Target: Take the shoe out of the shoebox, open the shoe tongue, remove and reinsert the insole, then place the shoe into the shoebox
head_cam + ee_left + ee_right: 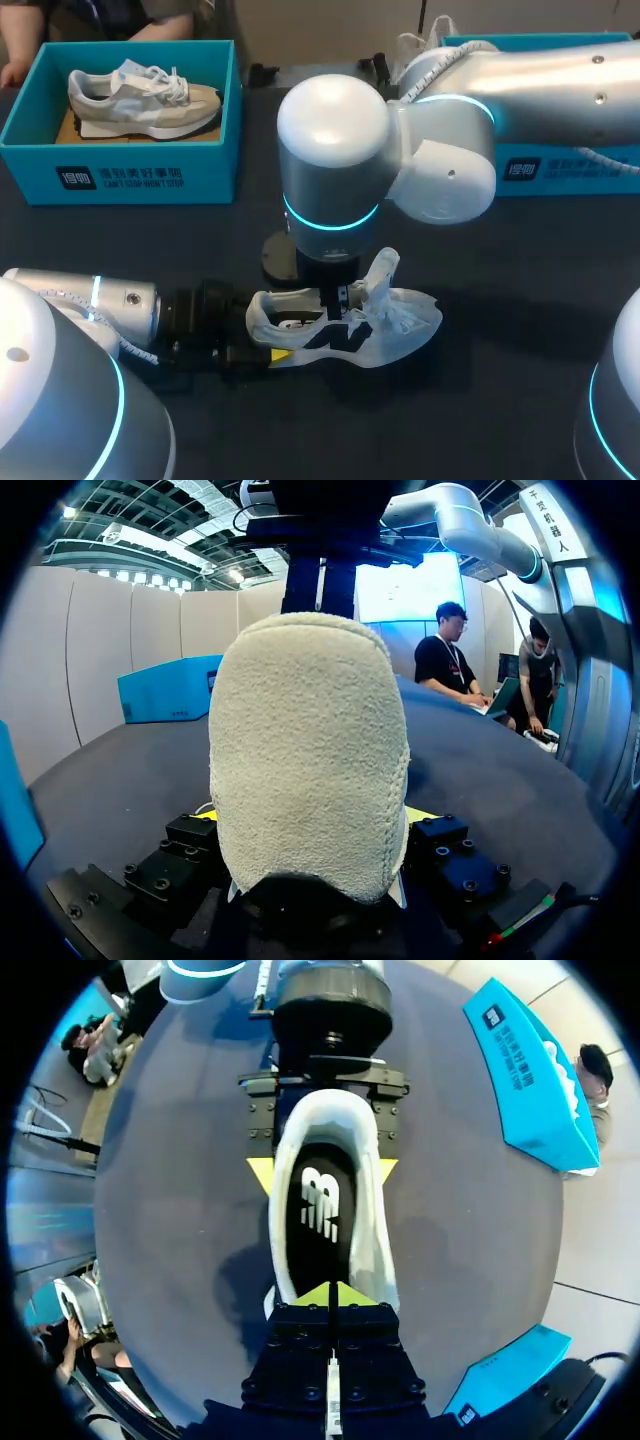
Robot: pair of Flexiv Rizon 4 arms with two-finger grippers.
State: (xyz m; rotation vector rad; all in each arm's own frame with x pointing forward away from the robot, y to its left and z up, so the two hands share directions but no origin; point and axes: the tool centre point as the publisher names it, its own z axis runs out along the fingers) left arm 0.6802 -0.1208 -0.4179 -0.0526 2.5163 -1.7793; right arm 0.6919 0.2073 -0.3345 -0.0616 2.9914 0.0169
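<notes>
At table centre the shoe [395, 330] lay on its sole, its long axis running from heel at 9 o'clock to toe at 3 o'clock. My left gripper [325, 1172] was clenched on the heel from that 9 o'clock end, a yellow tip on either side. My right gripper [330, 1296] hung straight over the opening, the nearer one to the insole [322, 1210] (flat inside, logo showing). Its tips were pressed together; whether they nipped anything was hidden, and the toe interior could not be made out.
</notes>
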